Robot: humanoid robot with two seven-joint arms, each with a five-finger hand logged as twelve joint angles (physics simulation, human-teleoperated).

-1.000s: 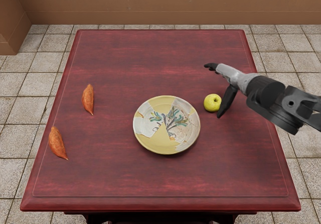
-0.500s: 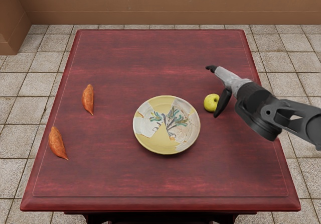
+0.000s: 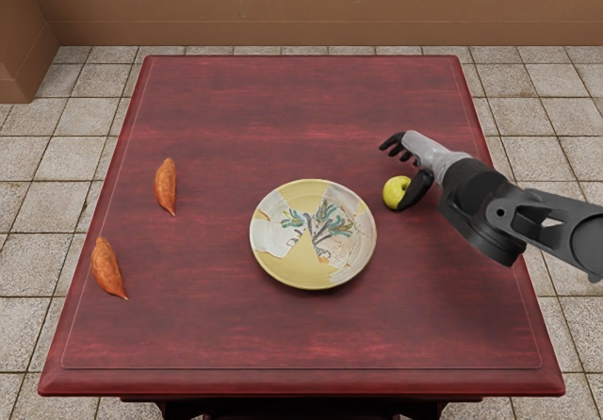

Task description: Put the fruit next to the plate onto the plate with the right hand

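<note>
I count one plate (image 3: 311, 274), one apple (image 3: 394, 192) and two orange pieces (image 3: 166, 185) (image 3: 108, 268) well left of the plate. The apple sits on the table (image 3: 236, 109) just right of the plate. My right hand (image 3: 407, 164) is half open beside it. The thumb hides the apple's right edge, the fingers are hooked above, and nothing is gripped.

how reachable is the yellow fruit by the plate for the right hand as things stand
Probably yes: the right hand is right at the fruit, thumb by its right side, fingers open, and nothing stands between them.
</note>
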